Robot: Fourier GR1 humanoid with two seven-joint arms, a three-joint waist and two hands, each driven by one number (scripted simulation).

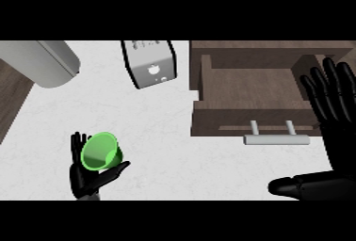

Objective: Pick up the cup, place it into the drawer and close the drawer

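A green cup point(101, 150) stands upright at my open left hand point(89, 178) at the lower left, on the white counter point(160, 122). The thumb and fingers of that hand are open on either side of the cup, whose mouth faces up. The brown drawer point(243, 92) stands pulled open at the upper right, its inside bare, with a grey bar handle point(275, 139) on its front. My right hand point(332, 101) is open with straight fingers pointing up, over the drawer's right side.
A silver toaster point(149, 63) stands at the back centre. A large grey cylinder point(43, 63) lies at the back left. Dark wood point(10, 99) borders the counter's left edge.
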